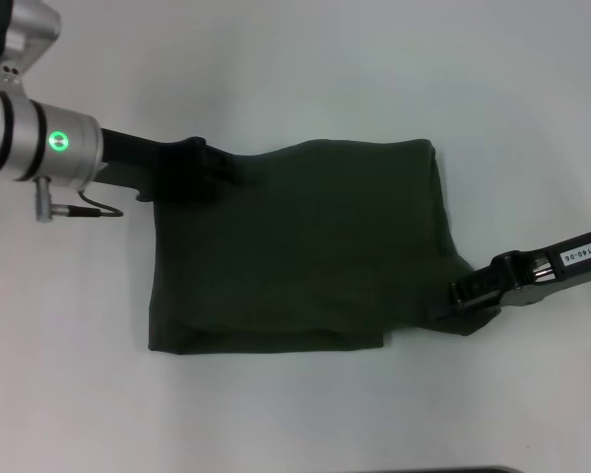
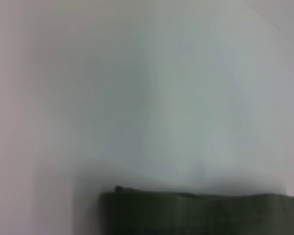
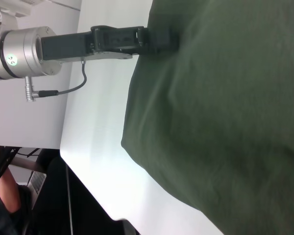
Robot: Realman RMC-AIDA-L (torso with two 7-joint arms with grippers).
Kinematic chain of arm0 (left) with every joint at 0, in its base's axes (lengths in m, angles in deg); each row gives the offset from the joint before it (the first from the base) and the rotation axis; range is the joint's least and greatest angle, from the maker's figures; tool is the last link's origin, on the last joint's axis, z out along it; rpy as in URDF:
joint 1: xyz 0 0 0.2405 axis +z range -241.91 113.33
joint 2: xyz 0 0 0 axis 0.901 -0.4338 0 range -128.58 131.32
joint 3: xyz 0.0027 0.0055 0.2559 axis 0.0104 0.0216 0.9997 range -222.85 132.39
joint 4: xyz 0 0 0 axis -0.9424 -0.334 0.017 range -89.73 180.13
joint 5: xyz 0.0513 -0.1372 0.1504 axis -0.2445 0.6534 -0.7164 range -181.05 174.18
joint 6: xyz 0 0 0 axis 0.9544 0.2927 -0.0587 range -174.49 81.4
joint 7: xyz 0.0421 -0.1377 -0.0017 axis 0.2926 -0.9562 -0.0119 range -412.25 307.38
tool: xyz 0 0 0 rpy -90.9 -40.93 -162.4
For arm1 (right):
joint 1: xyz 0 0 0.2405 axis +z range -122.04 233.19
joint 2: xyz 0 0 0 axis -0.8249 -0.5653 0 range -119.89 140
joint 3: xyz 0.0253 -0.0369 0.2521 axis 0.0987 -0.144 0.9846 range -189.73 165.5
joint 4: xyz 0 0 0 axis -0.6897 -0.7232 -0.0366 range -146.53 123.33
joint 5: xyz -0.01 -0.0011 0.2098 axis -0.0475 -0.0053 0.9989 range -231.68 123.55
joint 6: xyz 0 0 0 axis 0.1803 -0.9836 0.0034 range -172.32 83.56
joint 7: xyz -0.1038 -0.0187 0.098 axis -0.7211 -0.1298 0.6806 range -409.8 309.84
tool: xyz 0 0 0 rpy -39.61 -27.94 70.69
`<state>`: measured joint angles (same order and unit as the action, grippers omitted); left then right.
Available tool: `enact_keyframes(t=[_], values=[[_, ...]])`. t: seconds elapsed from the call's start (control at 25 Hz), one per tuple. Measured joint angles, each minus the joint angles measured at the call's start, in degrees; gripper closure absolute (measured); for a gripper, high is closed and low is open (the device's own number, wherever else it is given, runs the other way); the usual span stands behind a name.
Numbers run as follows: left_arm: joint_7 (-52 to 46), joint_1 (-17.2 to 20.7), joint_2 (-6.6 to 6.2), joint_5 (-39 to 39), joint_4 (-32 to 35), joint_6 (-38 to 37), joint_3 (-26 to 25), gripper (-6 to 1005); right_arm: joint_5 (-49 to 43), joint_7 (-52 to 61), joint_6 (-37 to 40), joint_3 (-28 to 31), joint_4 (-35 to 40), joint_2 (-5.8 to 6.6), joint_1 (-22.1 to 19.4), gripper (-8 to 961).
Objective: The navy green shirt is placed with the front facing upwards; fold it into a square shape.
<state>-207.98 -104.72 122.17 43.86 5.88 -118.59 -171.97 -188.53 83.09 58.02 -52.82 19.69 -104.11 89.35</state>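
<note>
Head view | white table | folded navy green shirt | left end effector, right end effector: each part open over shirt edge

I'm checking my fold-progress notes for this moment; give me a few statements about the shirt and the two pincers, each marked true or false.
1. The navy green shirt lies folded into a compact block on the white table. True.
2. Its chest lettering is showing. False: only plain dark green fabric shows.
3. The left pincer is at the shirt's far left corner. True.
4. The right pincer is parked far from the shirt. False: it is at the shirt's near right corner.
</note>
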Motion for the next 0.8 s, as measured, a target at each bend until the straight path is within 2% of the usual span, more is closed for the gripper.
enact_keyframes(t=[0.2,0.28,0.44,0.52,0.6,0.68,0.8], values=[[-0.20,0.75,-1.65,-0.06,-0.61,-0.61,-1.05,525,0.00,0.17,0.00,0.02,0.00,0.08,-0.17,601],[0.19,1.55,-2.45,0.21,-1.90,-2.90,-3.02,525,0.00,0.20,0.07,0.03,0.00,0.12,-0.23,601],[3.52,3.71,-2.53,2.22,-6.26,-10.89,-8.58,525,0.00,0.26,0.17,0.09,0.00,0.22,-0.29,601],[5.23,4.86,-1.77,3.90,-7.68,-14.78,-9.68,525,-0.01,0.32,0.01,0.16,0.01,0.21,-0.28,600],[6.53,5.62,-0.42,4.55,-8.62,-17.50,-9.21,525,-0.02,0.32,-0.07,0.16,0.01,0.02,-0.18,599],[7.82,5.92,1.18,4.50,-8.83,-18.98,-7.87,524,-0.01,0.31,-0.09,0.15,0.03,-0.17,0.08,597],[8.49,6.00,2.27,4.41,-8.27,-19.34,-4.77,524,-0.01,0.37,-0.12,0.08,0.03,-0.21,0.27,594]])
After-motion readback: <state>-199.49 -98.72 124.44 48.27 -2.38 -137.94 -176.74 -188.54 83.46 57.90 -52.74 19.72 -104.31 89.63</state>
